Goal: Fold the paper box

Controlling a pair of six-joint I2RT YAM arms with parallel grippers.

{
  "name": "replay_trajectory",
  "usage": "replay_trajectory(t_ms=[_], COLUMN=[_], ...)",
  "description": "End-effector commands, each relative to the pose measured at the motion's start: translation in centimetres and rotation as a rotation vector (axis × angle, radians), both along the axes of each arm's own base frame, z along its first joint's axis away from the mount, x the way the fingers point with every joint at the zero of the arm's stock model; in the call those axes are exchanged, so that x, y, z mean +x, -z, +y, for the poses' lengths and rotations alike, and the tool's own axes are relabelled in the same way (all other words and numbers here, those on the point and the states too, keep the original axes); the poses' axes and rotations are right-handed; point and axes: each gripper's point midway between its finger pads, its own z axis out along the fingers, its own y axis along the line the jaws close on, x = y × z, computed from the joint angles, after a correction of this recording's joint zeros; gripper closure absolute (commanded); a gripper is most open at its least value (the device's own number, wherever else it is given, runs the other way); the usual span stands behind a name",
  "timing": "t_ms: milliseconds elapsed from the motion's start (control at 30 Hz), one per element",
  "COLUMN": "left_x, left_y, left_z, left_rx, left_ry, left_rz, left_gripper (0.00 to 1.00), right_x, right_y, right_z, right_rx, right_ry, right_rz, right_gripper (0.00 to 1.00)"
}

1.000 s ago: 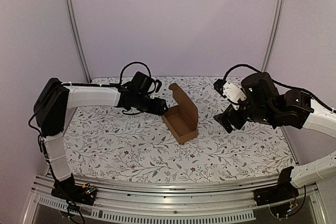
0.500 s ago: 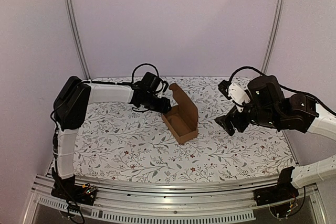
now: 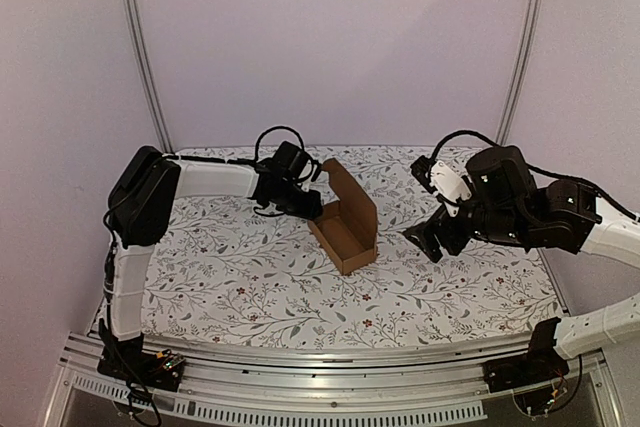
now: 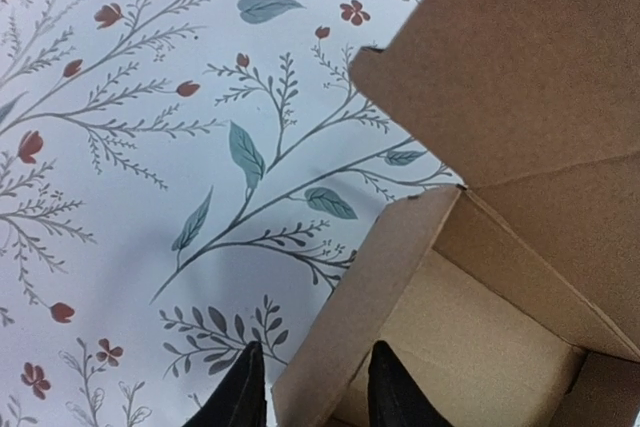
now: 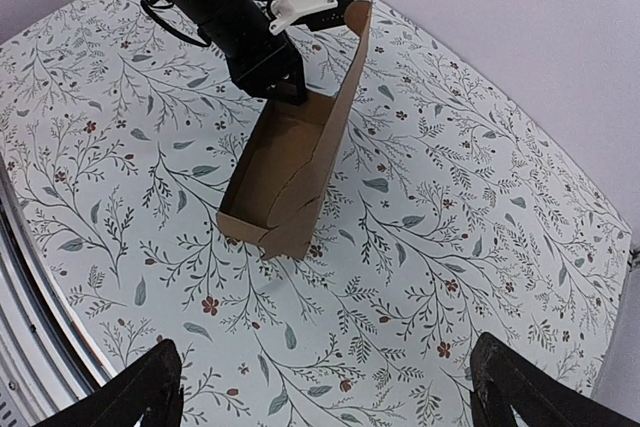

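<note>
Mid-surface: paper box, tray formed, lid flap upright. At its far-left end wall, left gripper; fingers straddle the wall, one outside, one inside. Not clamped yet. Off to the box's right, apart from it, right gripper, fingers spread wide.

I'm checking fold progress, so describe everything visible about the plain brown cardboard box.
The plain brown cardboard box is an unmarked, small rectangular tray, already formed, empty inside, its lid flap standing up along one long side. It sits diagonally mid-table on the floral cloth. The left gripper has its fingers straddling the far end wall; it is not clamped yet.
</note>
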Motion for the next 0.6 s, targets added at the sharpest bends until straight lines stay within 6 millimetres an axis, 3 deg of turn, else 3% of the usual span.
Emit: replay_trajectory(t_ms=[0,267,567], left_x=[-0.1,-1.4,-3.9], left_y=[0.3,0.3,-0.9], left_z=[0.7,1.6,2.6], left_rx=[0.014,0.043,0.044], left_ry=[-0.007,-0.015,-0.061], left_rz=[0.015,0.018,0.045], left_gripper=[0.69,0.81,0.87], right_x=[-0.1,0.0,-0.2], right_y=[0.5,0.4,0.8], right_z=[0.2,0.3,0.6], right_rx=[0.024,0.039,0.054], right_ry=[0.010,0.022,0.031], right_rz=[0.030,0.041,0.078], right_gripper=[0.01,0.01,0.01])
